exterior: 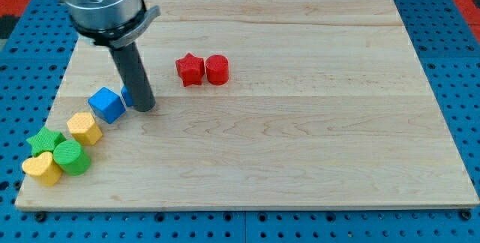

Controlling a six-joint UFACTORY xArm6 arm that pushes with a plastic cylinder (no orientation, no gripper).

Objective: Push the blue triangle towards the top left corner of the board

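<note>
Only a sliver of the blue triangle [126,95] shows, at the view's left of the rod; the rest is hidden behind it, so its shape cannot be confirmed. It lies on the left part of the board [300,138], which rests on a blue pegboard counter [450,63]. The tool is a plain rod with no jaws; its tip [145,109] sits touching or just beside the triangle's right edge. Blue cube [106,104] lies just left of the triangle, apparently touching. Farther toward the bottom left: yellow block [84,128], green star [46,141], green block [71,157], yellow heart [43,168], clustered. Red star [190,69] and red cylinder [217,69] touch, well apart to the upper right.
</note>
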